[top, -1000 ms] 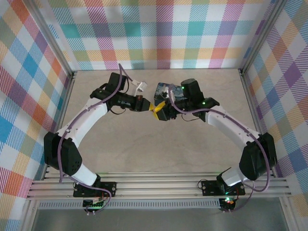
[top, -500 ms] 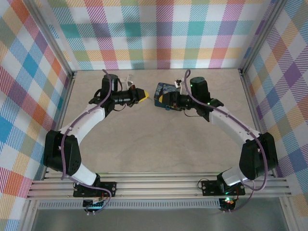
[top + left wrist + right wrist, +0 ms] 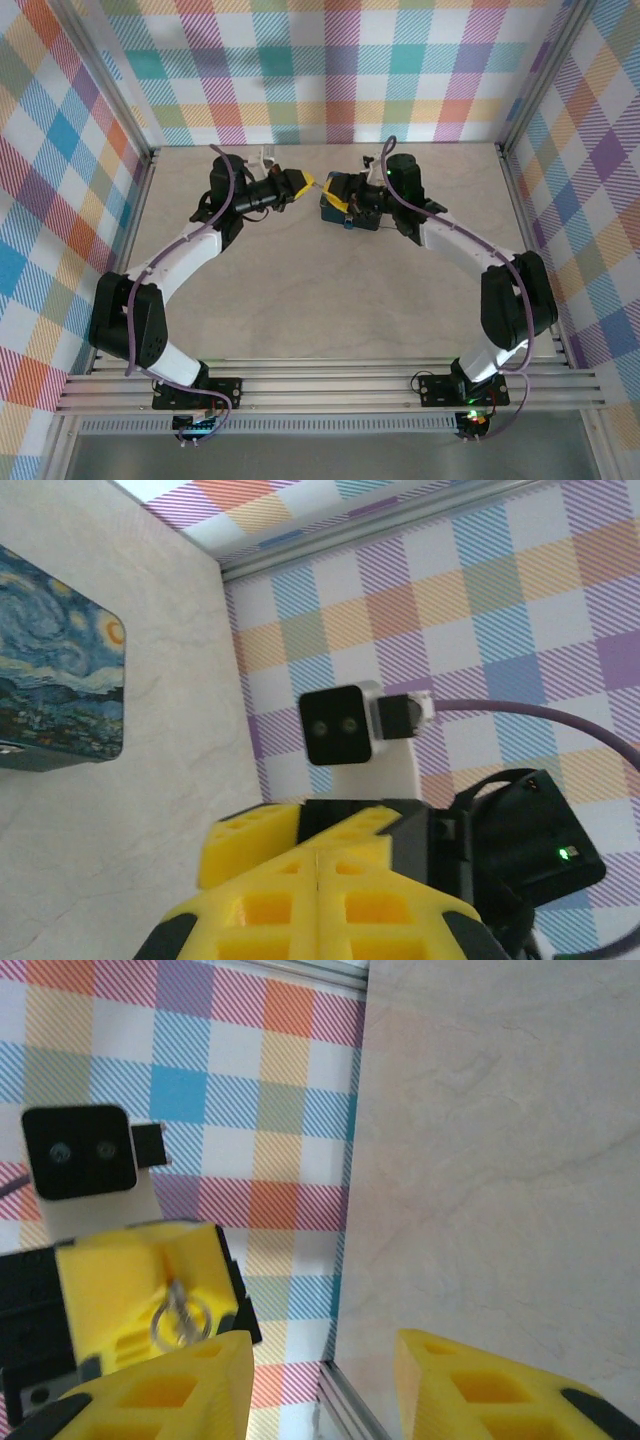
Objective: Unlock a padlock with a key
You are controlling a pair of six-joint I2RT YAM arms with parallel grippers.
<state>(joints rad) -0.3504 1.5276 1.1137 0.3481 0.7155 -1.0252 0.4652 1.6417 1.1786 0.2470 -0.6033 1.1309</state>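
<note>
Nearest the arm bases the bench [image 3: 320, 300] lies bare; the work sits farther back, where the two hands face each other. The left hand [image 3: 299, 183] is pressed shut. The right wrist view shows a silvery ring [image 3: 156, 1328] and a thin grey sliver, which I take for the key [image 3: 177, 1298], pinched at the seam of the left hand's yellow fingers [image 3: 120, 1280]. The right hand [image 3: 342, 204] stands partly apart, with nothing between its tips in its own view. It hangs over the dark blue tin [image 3: 334, 185] with the swirly painted lid; whether it touches the tin I cannot tell. As I judge it, the key is in hand and aimed toward the right hand, but it is not yet in any keyhole, so seating it, turning it and freeing the shackle are all to come. The padlock I cannot place for sure. A small blue speck [image 3: 344, 222] at the tin's near edge, under the right hand, may be it, but it is too small to tell. Whether the right hand grips anything deeper than its tips is cut off at the bottom of its view. Behind it all stands the checked back wall [image 3: 330, 70].
</note>
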